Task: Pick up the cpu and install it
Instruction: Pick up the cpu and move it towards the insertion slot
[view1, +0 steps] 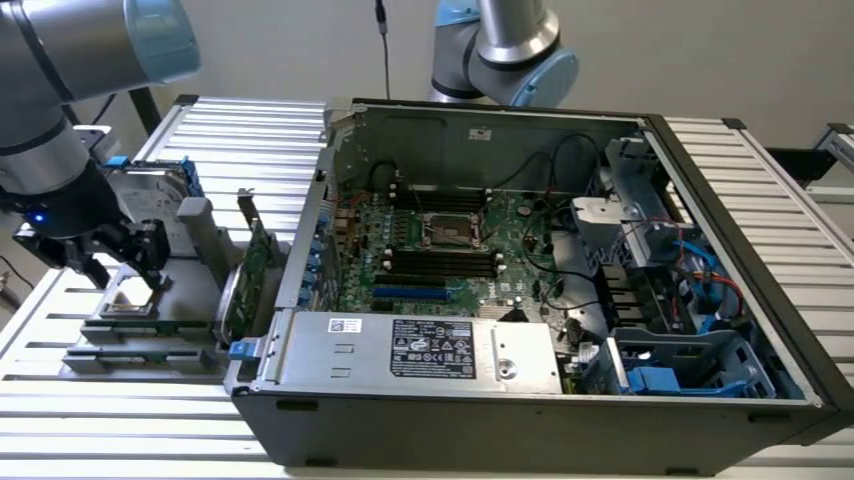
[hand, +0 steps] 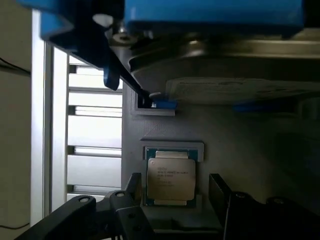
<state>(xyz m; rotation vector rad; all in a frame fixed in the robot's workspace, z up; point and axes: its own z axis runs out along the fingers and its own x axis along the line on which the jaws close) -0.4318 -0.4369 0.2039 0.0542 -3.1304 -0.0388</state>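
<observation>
Straddling the cpu (hand: 170, 176), the spread pincer (hand: 174, 182)

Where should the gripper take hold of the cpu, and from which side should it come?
Probably by two opposite edges, from straight above. The cpu lies flat, metal plate up, in a recess of the grey holder, so nothing else offers a hold. The open gripper has its fingers beside those edges.

An open computer case (view1: 534, 425) sits on a slatted metal tabletop (view1: 254, 125), its green motherboard (view1: 521, 215) exposed and a silver power supply (view1: 414, 350) along the near wall. Towards the exterior view's left, a green circuit card (view1: 254, 262) stands upright near a blue-railed hard drive (view1: 144, 188), both on a grey fixture (view1: 140, 348).
</observation>
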